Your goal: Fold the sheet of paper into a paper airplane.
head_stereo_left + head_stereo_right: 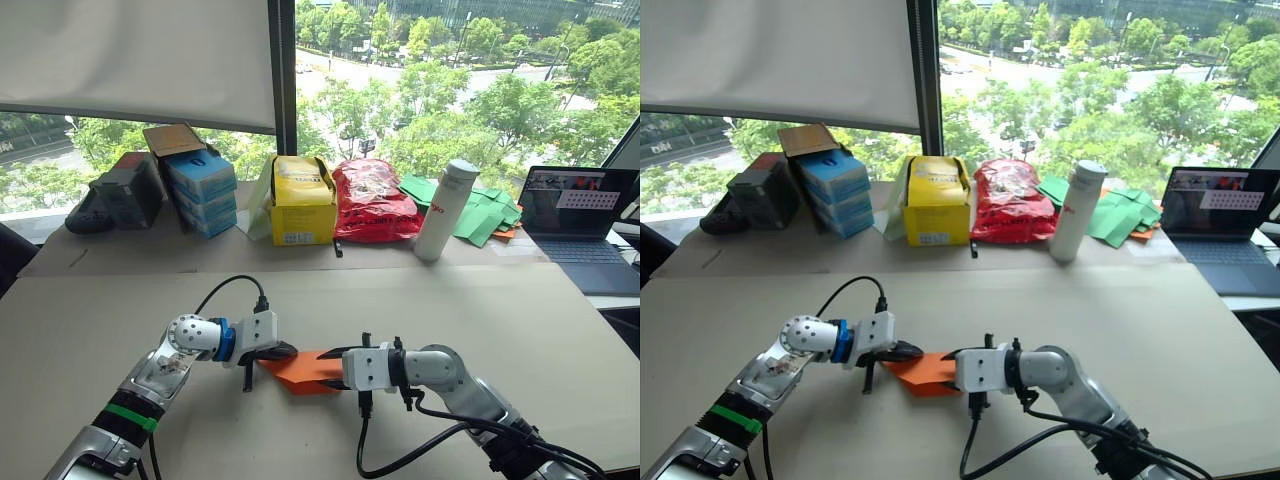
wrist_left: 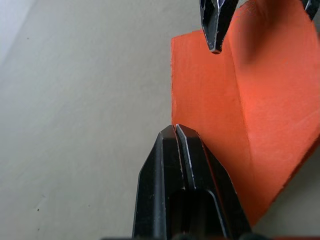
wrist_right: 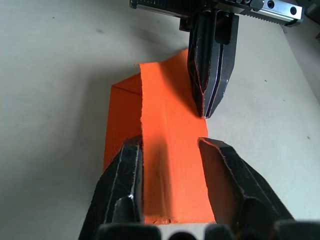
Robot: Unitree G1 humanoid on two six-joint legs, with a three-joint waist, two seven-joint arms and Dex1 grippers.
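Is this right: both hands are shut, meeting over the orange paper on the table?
Not quite. The left hand is shut, but the right hand is open, its fingers apart over the paper; the right wrist view shows it. They do meet over the paper on the table.

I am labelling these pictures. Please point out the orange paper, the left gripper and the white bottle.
sheet of paper [image 3: 172, 165]: right wrist view, its raised middle fold.
left gripper [image 2: 176, 131]: left wrist view, tip of its closed fingers.
white bottle [image 1: 445, 215]: left eye view, middle of its body.
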